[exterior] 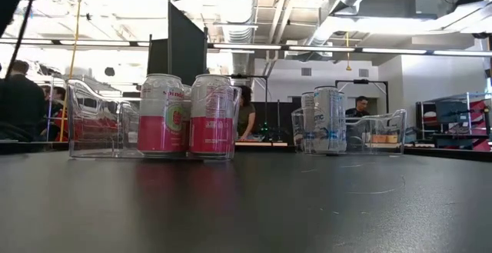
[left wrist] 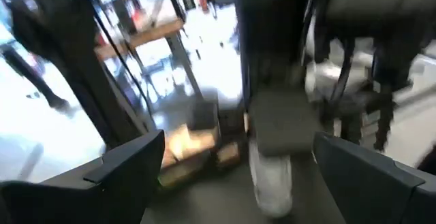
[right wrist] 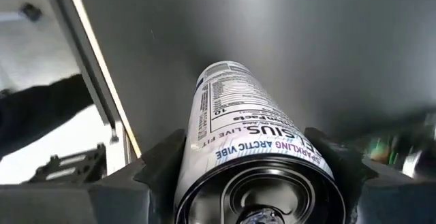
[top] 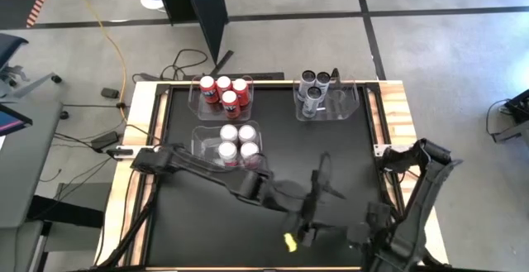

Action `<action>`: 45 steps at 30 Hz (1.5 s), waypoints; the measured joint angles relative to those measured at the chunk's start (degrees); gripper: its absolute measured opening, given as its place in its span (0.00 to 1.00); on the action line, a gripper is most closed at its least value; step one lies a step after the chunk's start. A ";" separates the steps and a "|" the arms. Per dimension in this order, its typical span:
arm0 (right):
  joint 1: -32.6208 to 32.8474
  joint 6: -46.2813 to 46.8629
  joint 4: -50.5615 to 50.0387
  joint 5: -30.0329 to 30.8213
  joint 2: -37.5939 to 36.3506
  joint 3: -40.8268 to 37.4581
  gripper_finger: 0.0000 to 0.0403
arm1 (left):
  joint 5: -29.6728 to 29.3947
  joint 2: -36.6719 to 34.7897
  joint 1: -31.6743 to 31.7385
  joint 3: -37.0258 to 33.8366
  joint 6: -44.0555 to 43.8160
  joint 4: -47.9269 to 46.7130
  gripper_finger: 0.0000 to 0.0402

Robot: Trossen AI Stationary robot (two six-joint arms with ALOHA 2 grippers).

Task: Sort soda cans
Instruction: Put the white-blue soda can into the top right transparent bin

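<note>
High view, bins: Three clear bins sit at the far side of the bench, each holding one kind. Red cans fill the far-left bin, pink-and-white cans the bin nearer the arms, and silver cans the far-right bin, so the sort looks nearly complete.

High view, arms: The left arm reaches across the bench toward the near middle, its left gripper well clear of every bin. The right arm is folded at the near right corner, its right gripper far from the silver bin it seems bound for.

Low view: Pink-and-white cans stand upright in their bin, silver cans in theirs. Part of the left arm shows at the top left corner. People sit in the room beyond.

Left wrist view: The left jaws are spread wide and empty, with only blurred room beyond the fingers, which suggests an arm moving fast.

Right wrist view: A silver can lies lengthwise between the right jaws, which pinch its body from both sides, its end toward the wrist. The bare black bench lies beyond it, a hold likely meant for carrying it to its own kind.
</note>
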 joint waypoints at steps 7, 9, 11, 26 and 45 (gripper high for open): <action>-9.68 -15.88 0.16 6.44 -0.72 4.38 0.65 | -8.15 -13.05 -2.69 0.00 4.62 -8.76 0.92; -12.93 -20.19 0.42 8.80 -0.72 5.70 0.65 | -11.38 -17.16 -3.13 0.00 3.86 -12.51 0.92; -15.94 -24.52 0.18 10.59 -0.72 7.06 0.65 | -15.85 -20.99 -3.93 0.02 2.62 -16.68 0.92; -40.02 -54.58 0.16 17.76 -0.72 20.47 0.65 | -41.99 -40.10 -11.96 -4.88 -18.64 -52.62 0.37; -68.83 -68.19 0.15 9.48 -0.87 28.02 0.65 | -43.58 -81.65 -13.64 -75.75 -15.82 -5.17 0.00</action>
